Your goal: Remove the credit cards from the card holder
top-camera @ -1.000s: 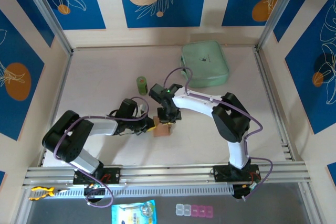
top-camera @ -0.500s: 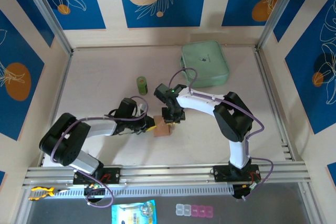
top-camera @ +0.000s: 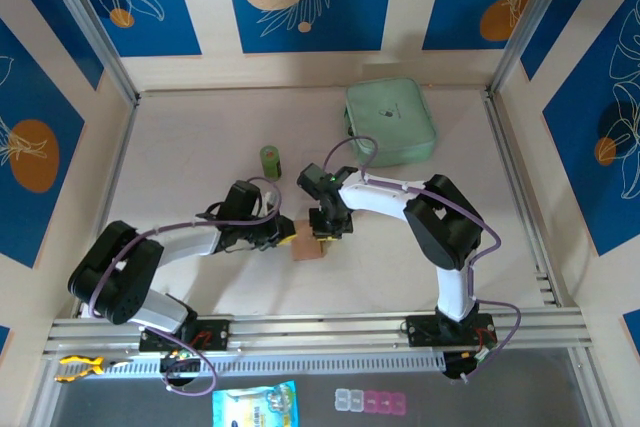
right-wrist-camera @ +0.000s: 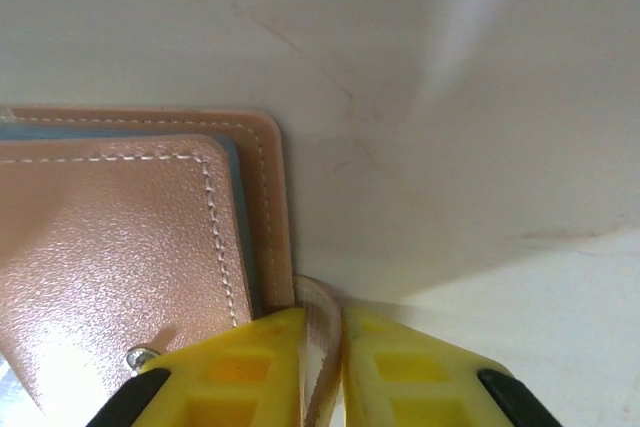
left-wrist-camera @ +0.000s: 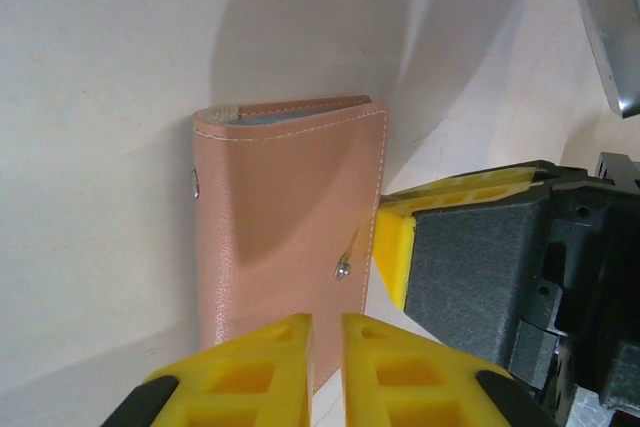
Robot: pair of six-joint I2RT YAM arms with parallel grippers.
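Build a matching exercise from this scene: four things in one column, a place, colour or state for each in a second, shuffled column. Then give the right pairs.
Things
1. card holder
2. zip pouch
3. green cylinder
4. right hand

Descriptions
A. closing on the snap tab
B. mint green, lying at the far right
C. small, standing apart to the left of the pouch
D. tan-pink, folded shut, lying flat

Pairs: 1-D, 2-B, 3-C, 4-A
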